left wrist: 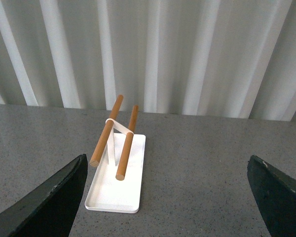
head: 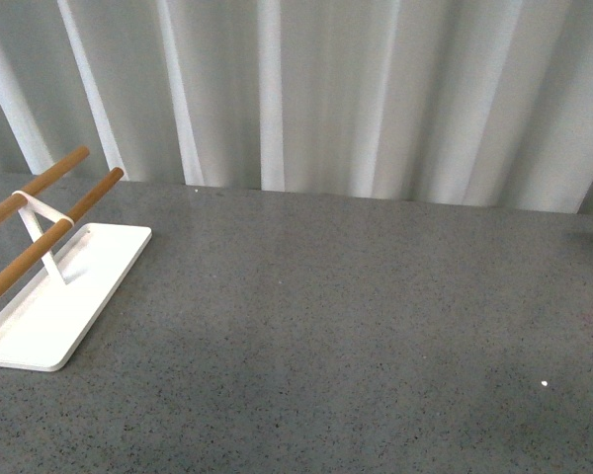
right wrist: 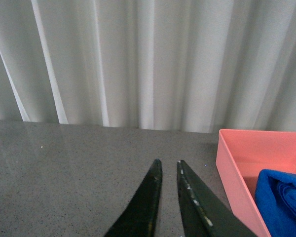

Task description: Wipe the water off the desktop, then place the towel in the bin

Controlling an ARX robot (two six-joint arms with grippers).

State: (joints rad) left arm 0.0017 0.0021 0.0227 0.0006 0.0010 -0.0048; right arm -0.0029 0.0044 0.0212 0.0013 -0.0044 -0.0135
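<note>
Over at the bench's left edge, the white tray (head: 74,296) with its two wooden rails (head: 49,242) stands bare, nothing draped on it. The left end effector (left wrist: 167,197) hangs released, its dark fingers (left wrist: 49,197) spread far apart with nothing between them, looking straight at that rack. Across the middle, the bench (head: 356,316) shows dull and grey; I can't pick out any puddle on it. Now to the right: the right end effector (right wrist: 168,170) is clenched to a sliver of a gap, gripping nothing. Just beside it, the blue towel (right wrist: 281,197) lies bunched inside the pink bin (right wrist: 237,168), near the bench's right side. That reads as the last step done; all that remains, I'd judge, is drawing the arms clear. No brand, label or writing anywhere.
</note>
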